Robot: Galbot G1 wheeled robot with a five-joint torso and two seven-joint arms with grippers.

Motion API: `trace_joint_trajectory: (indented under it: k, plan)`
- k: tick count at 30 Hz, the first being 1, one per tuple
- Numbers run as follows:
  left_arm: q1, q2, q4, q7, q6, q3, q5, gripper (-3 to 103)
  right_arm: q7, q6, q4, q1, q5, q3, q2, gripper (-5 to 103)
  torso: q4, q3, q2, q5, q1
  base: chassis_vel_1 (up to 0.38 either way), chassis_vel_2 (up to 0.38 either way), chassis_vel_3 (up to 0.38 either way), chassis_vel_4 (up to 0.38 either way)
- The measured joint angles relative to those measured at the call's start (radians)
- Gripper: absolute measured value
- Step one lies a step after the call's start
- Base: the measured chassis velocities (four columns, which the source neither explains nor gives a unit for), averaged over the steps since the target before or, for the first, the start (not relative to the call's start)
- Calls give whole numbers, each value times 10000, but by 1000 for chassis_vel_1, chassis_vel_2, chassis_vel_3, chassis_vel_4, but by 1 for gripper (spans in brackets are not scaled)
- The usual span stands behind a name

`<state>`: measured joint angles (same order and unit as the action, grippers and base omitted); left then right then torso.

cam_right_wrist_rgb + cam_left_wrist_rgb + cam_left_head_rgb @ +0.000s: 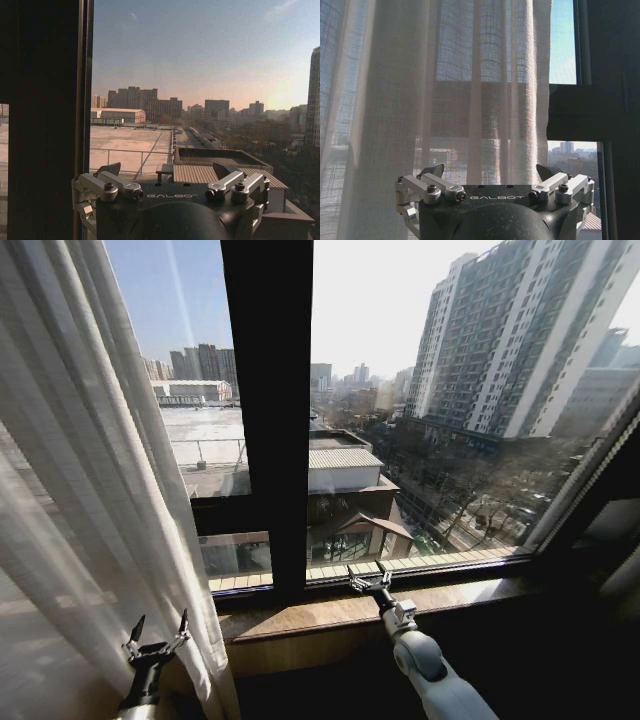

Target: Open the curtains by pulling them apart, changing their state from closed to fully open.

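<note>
curtains (90, 490) hang bunched just ahead of the spread, empty left tool (155, 645); right tool (370, 583) spread too; opening looks unfinished.

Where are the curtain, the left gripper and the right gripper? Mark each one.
curtain (90, 490), head view, on the middle pleats of the sheer white fabric.
left gripper (156, 632), head view, midway between its open fingers, beside the curtain's lower edge.
right gripper (369, 582), head view, midway between its fingers, at the window sill.
</note>
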<state>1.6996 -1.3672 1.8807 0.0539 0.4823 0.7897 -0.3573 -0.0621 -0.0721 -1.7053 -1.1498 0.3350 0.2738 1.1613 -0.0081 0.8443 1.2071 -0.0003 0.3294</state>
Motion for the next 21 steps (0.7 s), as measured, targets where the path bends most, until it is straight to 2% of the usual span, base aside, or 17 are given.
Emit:
trace_joint_trajectory:
  k: [18, 20, 21]
  plan:
    - [-4, 0, 0, -4, -8, -3, 0, 100, 0, 0, 0, 0, 0, 0, 0, 100, 0, 0, 0, 0, 0, 0, 0, 0, 0]
    - [-36, 4, 0, -23, -59, -34, 2, 100, 0, 0, 0, 0, 0, 0, 0, 100, 1, 0, 0, 0, 0, 0, 0, 0, 0]
    - [-181, 31, 22, -129, -317, -194, 30, 100, 0, 0, 0, 0, 0, 0, 0, 100, 4, 0, 0, 1, 0, 0, 0, 0, 0]
